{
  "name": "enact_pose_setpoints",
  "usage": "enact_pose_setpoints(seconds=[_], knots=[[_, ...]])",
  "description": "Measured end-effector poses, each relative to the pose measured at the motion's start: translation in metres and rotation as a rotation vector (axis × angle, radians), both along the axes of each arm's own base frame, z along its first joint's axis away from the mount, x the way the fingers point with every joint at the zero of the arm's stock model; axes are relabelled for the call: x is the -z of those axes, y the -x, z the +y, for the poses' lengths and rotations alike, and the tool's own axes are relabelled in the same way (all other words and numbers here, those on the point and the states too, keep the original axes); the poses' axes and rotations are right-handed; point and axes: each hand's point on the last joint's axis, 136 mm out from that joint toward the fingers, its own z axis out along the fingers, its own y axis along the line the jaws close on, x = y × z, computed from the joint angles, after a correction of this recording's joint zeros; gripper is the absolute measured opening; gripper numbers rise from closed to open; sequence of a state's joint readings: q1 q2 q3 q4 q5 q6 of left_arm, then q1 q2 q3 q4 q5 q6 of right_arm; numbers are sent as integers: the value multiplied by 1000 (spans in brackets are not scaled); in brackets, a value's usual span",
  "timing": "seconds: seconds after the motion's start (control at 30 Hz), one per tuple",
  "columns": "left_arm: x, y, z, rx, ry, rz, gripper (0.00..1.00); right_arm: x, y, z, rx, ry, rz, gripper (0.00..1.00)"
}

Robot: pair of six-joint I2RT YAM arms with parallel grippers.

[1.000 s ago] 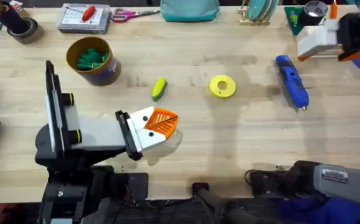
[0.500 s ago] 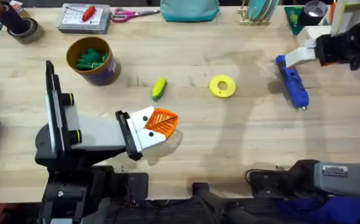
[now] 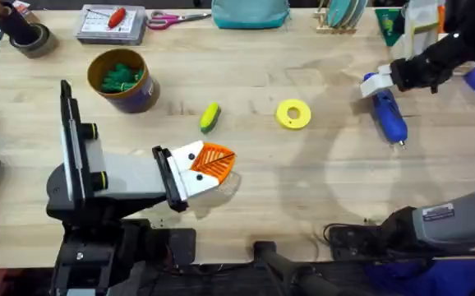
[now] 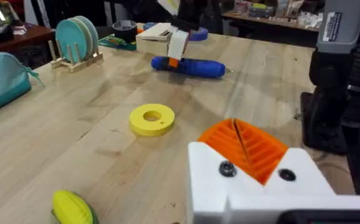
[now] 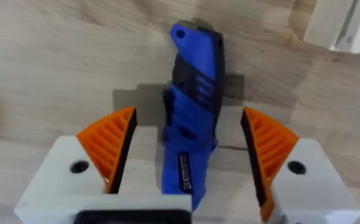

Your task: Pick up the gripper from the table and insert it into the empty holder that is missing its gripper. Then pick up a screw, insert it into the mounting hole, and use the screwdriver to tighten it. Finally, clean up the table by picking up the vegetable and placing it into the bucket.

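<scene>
Your R hand (image 5: 189, 155) hangs released, pads (image 5: 114, 143) straddling the screwdriver (image 3: 385, 111) flat on the surface (image 3: 303, 181) at far right, lined up for a grab; L hand (image 3: 209, 168) state: shut.

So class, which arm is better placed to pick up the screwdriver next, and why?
The right. Its gripper hangs open right over the screwdriver, fingers either side of the blue handle. The left gripper sits far across the table, near the corn.
</scene>
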State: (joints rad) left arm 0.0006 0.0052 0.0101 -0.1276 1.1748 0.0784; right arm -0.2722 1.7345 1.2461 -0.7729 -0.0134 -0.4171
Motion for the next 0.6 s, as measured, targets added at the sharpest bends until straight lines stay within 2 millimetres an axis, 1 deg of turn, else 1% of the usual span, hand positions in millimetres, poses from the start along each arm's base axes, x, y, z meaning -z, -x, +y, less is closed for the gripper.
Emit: enact_pose_setpoints(seconds=[0.2,0.43,0.6], knots=[[0,0,0,0,0,0,8,18,-7,-6,-4,22,17,997],[0,0,0,0,0,0,8,39,-5,-6,-8,9,66,997],[0,0,0,0,0,0,8,39,-6,-6,-12,9,64,990]])
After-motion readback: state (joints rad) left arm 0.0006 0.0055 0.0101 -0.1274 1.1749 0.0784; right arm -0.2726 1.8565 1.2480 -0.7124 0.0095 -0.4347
